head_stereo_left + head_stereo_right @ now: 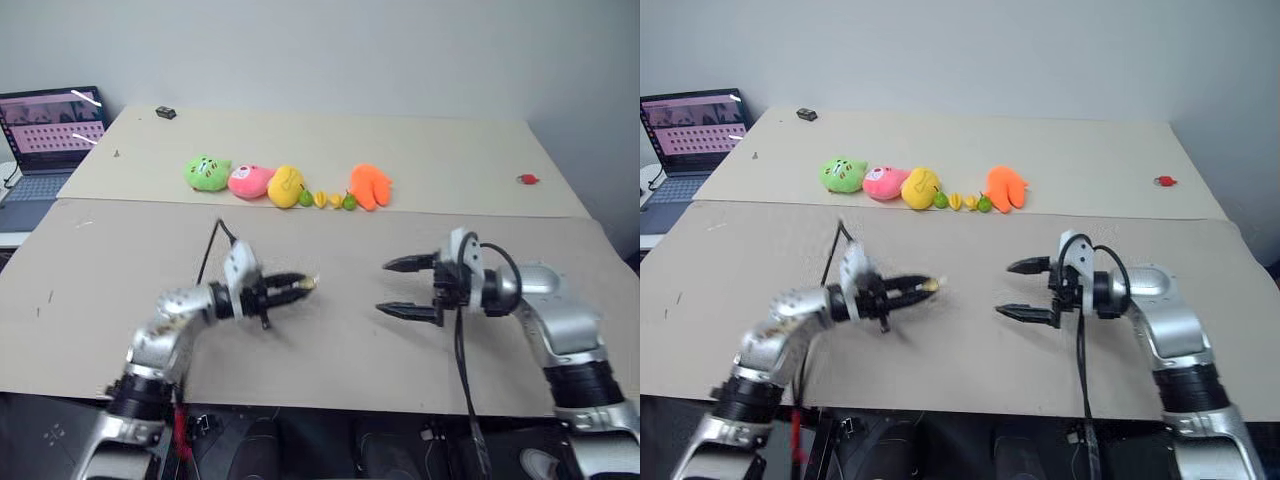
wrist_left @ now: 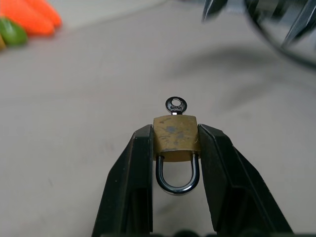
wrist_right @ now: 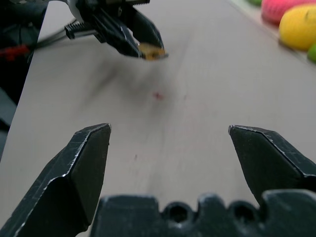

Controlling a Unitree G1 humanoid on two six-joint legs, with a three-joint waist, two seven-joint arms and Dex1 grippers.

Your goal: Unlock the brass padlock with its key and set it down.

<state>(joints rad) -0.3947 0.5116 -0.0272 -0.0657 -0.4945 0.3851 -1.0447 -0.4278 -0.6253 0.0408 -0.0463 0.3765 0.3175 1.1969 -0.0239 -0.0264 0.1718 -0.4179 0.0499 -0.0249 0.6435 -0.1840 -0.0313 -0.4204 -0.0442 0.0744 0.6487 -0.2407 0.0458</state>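
My left gripper (image 2: 174, 143) is shut on the brass padlock (image 2: 175, 138), squeezing its body between both fingers above the table. The silvery shackle (image 2: 177, 177) points back toward the wrist. The key (image 2: 176, 105) sticks out of the padlock's far end, its round head free. In the left eye view the left gripper (image 1: 300, 285) points right with the padlock (image 1: 307, 284) at its tips. My right gripper (image 1: 395, 288) faces it from the right, open wide and holding nothing, a short gap away. From the right wrist view the padlock (image 3: 151, 51) shows ahead of the open fingers (image 3: 89, 158).
A row of plush toys (image 1: 285, 186) and small fruit shapes lies across the far table. A small red object (image 1: 528, 179) sits far right, a small dark object (image 1: 166, 112) far left. An open laptop (image 1: 48, 140) stands at the left edge.
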